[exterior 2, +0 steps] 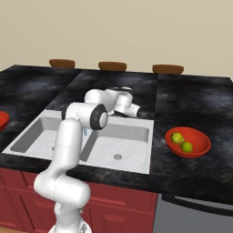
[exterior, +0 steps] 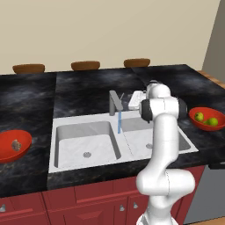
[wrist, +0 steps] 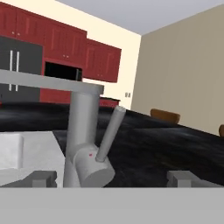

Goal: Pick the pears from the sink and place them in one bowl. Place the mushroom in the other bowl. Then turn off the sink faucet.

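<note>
The faucet (exterior: 115, 103) stands at the back rim of the sink (exterior: 66, 145), between the two basins, with a thin blue stream of water (exterior: 119, 123) falling from its spout. The gripper (wrist: 113, 178) sits just beside the faucet, jaws wide apart on either side of its base and lever (wrist: 110, 133), touching neither. Right of the sink, both pears (exterior 2: 182, 142) lie in a red bowl (exterior 2: 199, 150); left of it, the mushroom (exterior: 16, 144) lies in the other bowl (exterior: 5, 154).
</note>
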Robot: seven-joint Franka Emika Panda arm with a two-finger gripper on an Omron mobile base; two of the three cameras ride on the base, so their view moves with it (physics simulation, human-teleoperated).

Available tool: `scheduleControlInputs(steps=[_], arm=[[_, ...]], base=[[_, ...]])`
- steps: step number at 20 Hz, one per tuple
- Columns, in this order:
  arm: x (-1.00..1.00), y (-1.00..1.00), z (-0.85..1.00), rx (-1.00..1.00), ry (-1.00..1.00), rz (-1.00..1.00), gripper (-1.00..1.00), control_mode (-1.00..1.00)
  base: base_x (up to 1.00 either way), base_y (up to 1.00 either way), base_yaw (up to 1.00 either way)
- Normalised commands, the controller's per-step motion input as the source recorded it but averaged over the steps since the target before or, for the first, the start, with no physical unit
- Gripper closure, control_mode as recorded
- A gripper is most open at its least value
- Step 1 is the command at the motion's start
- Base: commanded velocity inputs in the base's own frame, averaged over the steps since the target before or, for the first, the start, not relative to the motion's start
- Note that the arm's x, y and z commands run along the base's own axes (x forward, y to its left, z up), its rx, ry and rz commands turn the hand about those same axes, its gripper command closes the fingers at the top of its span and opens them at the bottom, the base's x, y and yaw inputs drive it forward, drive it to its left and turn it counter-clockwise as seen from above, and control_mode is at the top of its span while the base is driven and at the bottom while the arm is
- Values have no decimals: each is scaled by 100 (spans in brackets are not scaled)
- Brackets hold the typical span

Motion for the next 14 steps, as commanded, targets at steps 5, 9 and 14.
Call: scheduleControlInputs(steps=[5, 9, 14], arm=[[23, 2, -7, 1, 0, 1, -100, -100], [-5, 26, 1, 0, -1, 5, -100, -100], [0, 30, 0, 0, 0, 6, -100, -100]], base=[[0, 0, 0], [0, 0, 0], [0, 0, 0]])
